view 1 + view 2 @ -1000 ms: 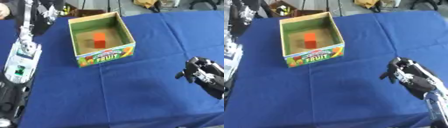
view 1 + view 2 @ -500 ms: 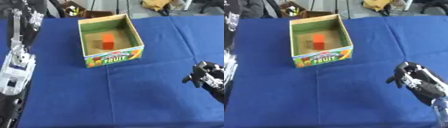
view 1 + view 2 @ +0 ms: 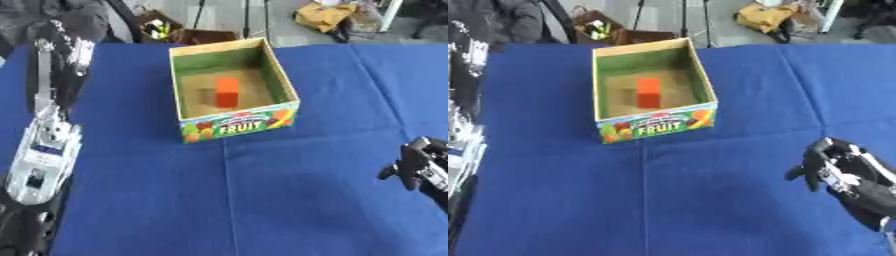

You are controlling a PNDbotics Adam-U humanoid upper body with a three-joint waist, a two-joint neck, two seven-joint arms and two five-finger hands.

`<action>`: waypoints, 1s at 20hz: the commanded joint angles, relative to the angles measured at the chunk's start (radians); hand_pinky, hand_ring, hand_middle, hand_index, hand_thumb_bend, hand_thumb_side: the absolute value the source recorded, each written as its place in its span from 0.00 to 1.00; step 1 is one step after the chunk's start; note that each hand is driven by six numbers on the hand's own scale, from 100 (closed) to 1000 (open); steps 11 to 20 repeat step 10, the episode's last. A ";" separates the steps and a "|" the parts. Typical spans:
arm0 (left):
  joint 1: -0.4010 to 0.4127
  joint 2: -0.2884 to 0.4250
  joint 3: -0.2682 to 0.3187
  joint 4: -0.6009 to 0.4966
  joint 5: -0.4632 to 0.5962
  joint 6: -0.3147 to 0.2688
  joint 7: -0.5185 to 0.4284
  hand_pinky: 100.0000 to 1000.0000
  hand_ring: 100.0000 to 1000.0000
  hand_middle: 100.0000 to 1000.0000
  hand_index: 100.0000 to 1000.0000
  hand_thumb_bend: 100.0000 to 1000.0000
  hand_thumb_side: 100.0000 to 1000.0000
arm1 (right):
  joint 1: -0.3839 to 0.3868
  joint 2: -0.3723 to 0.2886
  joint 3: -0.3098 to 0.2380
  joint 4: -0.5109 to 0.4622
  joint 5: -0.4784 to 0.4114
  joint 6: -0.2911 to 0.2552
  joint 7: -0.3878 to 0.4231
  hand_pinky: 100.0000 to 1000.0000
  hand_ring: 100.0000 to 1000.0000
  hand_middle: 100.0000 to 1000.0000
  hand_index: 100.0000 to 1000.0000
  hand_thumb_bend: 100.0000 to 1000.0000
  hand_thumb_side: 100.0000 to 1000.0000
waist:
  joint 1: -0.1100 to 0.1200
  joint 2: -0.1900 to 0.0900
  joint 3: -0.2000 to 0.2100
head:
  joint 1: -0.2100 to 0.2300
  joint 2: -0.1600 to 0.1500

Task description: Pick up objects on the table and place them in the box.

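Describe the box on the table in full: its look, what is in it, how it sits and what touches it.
The box is an open-topped cardboard carton, green on its inner walls and tan on its floor, with a colourful front panel printed with the word FRUIT. It stands upright, slightly askew, on the blue tablecloth. An orange block stands inside near the middle. Neither hand touches it.

Soft even light, slight overall blur, faint shadows.
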 commanded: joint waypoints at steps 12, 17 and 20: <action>0.005 -0.008 0.010 -0.022 0.003 0.000 0.000 0.62 0.57 0.56 0.71 0.63 0.79 | -0.008 -0.014 -0.009 -0.013 0.005 -0.001 -0.001 0.54 0.24 0.27 0.31 0.00 0.09 | -0.003 -0.008 0.004 | -0.014 -0.002; 0.005 -0.008 0.010 -0.022 0.003 0.000 0.000 0.62 0.57 0.56 0.71 0.63 0.79 | -0.008 -0.014 -0.009 -0.013 0.005 -0.001 -0.001 0.54 0.24 0.27 0.31 0.00 0.09 | -0.003 -0.008 0.004 | -0.014 -0.002; 0.005 -0.008 0.010 -0.022 0.003 0.000 0.000 0.62 0.57 0.56 0.71 0.63 0.79 | -0.008 -0.014 -0.009 -0.013 0.005 -0.001 -0.001 0.54 0.24 0.27 0.31 0.00 0.09 | -0.003 -0.008 0.004 | -0.014 -0.002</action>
